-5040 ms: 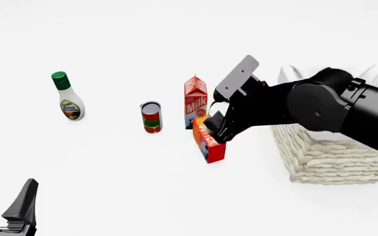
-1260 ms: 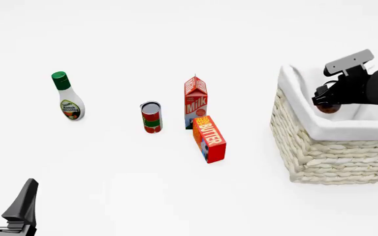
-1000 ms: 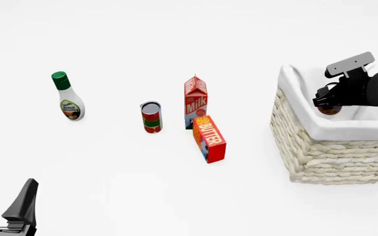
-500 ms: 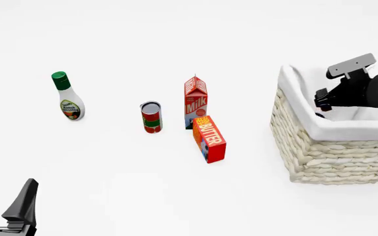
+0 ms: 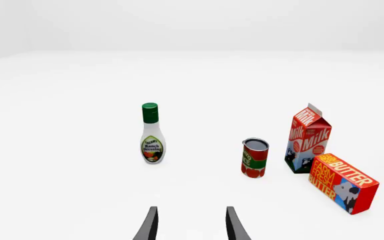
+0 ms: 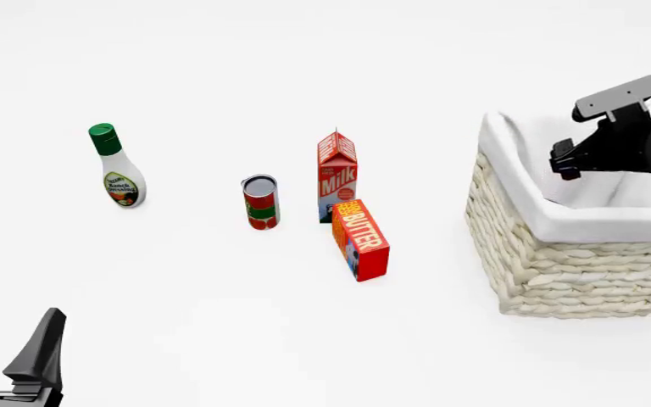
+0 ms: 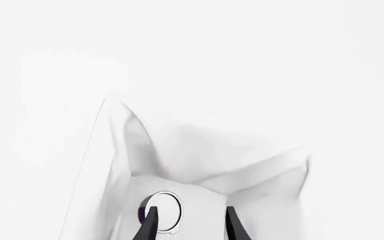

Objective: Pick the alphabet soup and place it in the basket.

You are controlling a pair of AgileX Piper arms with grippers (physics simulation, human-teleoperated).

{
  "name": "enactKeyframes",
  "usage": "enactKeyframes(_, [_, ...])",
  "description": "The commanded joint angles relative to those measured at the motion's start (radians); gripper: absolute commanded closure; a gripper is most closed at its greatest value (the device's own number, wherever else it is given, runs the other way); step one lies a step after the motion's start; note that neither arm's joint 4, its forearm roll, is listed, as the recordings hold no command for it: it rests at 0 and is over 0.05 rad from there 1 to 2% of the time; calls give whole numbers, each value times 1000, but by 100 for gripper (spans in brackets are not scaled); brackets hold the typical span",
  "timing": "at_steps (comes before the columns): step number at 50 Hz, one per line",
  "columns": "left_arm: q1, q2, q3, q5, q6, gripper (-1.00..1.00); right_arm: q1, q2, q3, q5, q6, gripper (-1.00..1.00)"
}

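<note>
Alphabet soup (image 7: 160, 212) lies inside basket (image 6: 552, 263), top showing; right gripper (image 7: 187, 220) hangs above, jaws apart, empty. Placement looks done; only withdrawal left.

Honestly not much of a room here, just a plain white counter (image 6: 303, 339) running off into an equally white backdrop (image 5: 192, 25). The left wrist view shows a faint line where they meet. Light is flat and even, with only soft shadows.
</note>
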Motion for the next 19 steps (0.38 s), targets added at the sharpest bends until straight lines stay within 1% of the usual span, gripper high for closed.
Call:
enactKeyframes(1, [0,0,0,0,0,-100,23,-86,-42,65,10,-100])
enactKeyframes(6, [0,0,0,0,0,-100,67,-168,-91,133,24,-100])
enactKeyframes(9, [0,0,0,0,0,-100,81,-201,-111,155,25,-100])
enactKeyframes(10, [0,0,0,0,0,-100,90,-210,-130,173,35,-100])
enactKeyframes(13, [0,0,0,0,0,-100,118,-254,-179,217,30,-100])
enactKeyframes(14, [0,0,0,0,0,-100,128,-266,-215,244,41,-100])
enactKeyframes(16, [0,0,0,0,0,-100,142,-287,-246,267,36,-100])
enactKeyframes(17, [0,0,0,0,0,-100,159,-300,-302,316,39,-100])
enactKeyframes(18, [0,0,0,0,0,-100,159,-300,-303,317,39,-100])
enactKeyframes(19, [0,0,0,0,0,-100,183,-329,-300,313,32,-100])
